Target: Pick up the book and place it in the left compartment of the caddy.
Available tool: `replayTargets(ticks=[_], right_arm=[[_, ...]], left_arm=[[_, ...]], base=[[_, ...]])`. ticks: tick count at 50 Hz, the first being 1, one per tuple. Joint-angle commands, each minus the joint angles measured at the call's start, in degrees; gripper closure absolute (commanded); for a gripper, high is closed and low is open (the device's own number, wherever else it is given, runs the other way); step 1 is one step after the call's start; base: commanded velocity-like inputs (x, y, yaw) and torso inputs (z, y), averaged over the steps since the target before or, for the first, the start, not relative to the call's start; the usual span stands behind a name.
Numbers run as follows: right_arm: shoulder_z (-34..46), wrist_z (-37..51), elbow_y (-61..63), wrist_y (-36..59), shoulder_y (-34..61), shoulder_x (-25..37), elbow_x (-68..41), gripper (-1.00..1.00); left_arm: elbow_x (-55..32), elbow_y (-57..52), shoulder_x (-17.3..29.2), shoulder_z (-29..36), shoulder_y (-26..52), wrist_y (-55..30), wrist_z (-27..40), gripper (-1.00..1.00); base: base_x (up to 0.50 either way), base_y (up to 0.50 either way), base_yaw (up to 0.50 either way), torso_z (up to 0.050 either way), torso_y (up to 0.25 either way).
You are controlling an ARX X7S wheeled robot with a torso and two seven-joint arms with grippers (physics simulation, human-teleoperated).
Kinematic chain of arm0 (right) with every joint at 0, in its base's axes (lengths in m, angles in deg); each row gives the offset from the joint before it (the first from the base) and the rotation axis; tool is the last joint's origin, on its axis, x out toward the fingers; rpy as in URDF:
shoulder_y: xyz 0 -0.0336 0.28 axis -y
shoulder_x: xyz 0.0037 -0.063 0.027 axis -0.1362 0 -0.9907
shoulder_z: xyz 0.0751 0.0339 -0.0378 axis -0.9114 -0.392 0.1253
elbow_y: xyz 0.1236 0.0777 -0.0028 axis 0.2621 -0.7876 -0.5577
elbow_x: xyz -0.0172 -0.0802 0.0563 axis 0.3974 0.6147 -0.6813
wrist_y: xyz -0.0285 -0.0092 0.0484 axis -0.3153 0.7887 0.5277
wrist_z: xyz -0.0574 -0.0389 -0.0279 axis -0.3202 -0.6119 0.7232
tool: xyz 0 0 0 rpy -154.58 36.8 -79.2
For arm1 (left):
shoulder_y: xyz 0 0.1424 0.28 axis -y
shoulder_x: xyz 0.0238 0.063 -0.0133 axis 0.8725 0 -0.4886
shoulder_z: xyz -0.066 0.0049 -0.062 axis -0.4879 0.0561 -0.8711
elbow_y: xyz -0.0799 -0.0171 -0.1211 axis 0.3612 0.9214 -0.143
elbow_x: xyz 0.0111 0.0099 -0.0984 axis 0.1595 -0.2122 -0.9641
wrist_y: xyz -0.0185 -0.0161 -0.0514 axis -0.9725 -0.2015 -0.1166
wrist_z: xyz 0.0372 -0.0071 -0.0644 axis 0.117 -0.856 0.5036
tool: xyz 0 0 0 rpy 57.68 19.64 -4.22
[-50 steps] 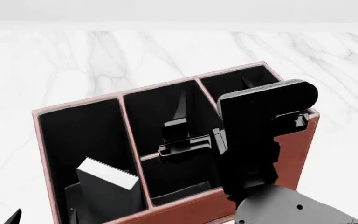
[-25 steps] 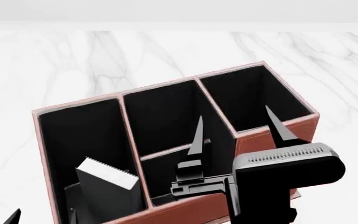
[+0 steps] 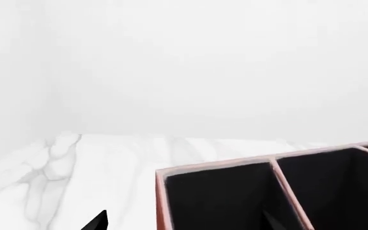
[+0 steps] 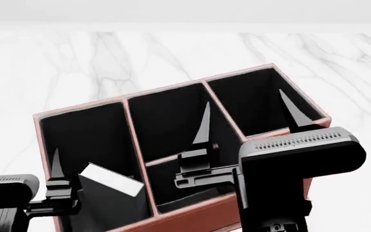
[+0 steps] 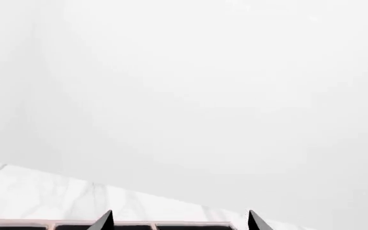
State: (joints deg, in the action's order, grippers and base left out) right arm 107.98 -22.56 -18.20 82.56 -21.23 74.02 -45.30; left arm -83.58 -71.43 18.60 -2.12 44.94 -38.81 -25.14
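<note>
Both your grippers stand with jaws spread wide, holding nothing: right gripper (image 4: 249, 117) poised above the caddy's right cells, left gripper (image 4: 19, 166) at the caddy's left wall, one finger (image 4: 56, 170) just beside the book. One marble table (image 4: 76, 63). One caddy (image 4: 272, 142), reddish-brown, four black-lined cells. One book (image 4: 111, 193) sits inside the left compartment (image 4: 85, 135) at its near end, leaning, white page edges up, long axis running roughly down into the cell.
</note>
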Motion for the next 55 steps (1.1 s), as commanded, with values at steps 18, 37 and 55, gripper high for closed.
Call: replayTargets(ticks=[18,37,55], right_arm=[[-4.86,-0.23,5.05,15.07,16.97,0.68,-9.9,-1.0],[-6.27,-0.09,6.06,19.41,21.92,0.05,-12.38,-1.0],[-6.61,-0.45,5.88,20.8,23.25,-0.64,-12.69,-1.0]], left_arm=[[-7.77,-11.87,0.66,-5.32,22.7,-22.94,7.69,-1.0],[-9.85,-13.12,-0.36,-6.35,32.86,-28.82,9.87,-1.0],[-10.6,-13.57,-0.4,-6.59,35.97,-30.39,10.56,-1.0]], base=[[0.0,0.0,0.0,0.0,0.0],[0.0,0.0,0.0,0.0,0.0],[0.0,0.0,0.0,0.0,0.0]])
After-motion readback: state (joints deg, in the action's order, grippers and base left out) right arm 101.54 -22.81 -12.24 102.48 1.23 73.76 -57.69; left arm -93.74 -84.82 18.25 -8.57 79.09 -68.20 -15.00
